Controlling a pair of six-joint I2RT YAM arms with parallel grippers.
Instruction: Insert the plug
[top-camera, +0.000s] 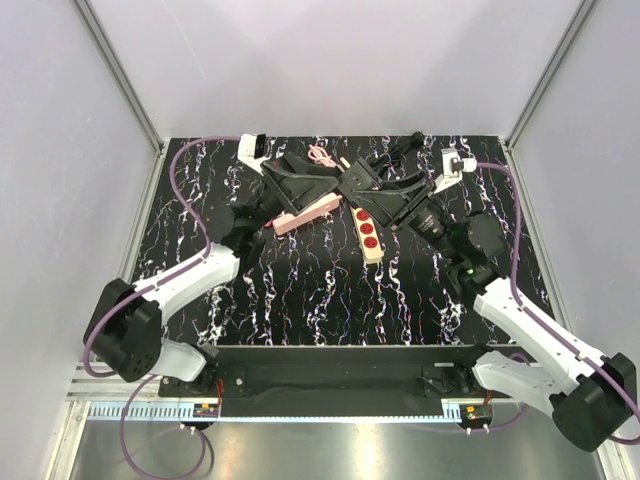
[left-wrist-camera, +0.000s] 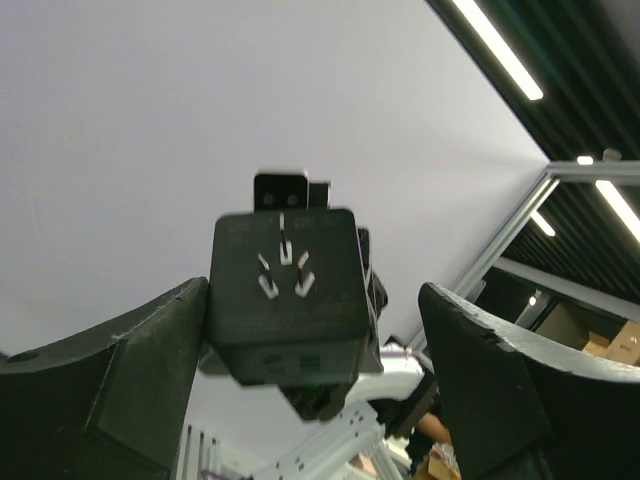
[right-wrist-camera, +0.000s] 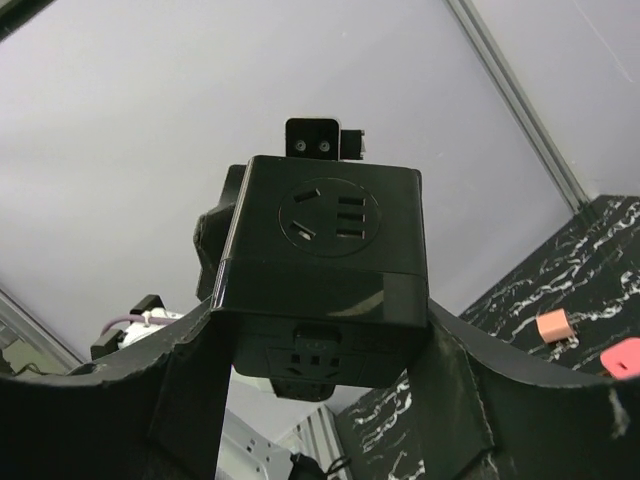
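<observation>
A black cube adapter (top-camera: 356, 178) is held above the back middle of the table. My right gripper (top-camera: 378, 192) is shut on it, with both fingers pressed to its sides in the right wrist view (right-wrist-camera: 322, 310), where its socket face (right-wrist-camera: 330, 215) shows. In the left wrist view the cube's three-pronged plug face (left-wrist-camera: 285, 270) points at the camera. My left gripper (left-wrist-camera: 312, 300) is open around the cube. Its left finger (left-wrist-camera: 150, 350) is against the cube and its right finger (left-wrist-camera: 470, 350) stands apart. In the top view the left gripper (top-camera: 312, 186) meets the cube from the left.
A pink power strip (top-camera: 308, 213) lies below the left gripper. A cream strip with red sockets (top-camera: 370, 232) lies at the middle. A pink cord (top-camera: 322, 155) and black cable (top-camera: 400, 150) lie at the back. Grey walls enclose the marbled table (top-camera: 300, 290).
</observation>
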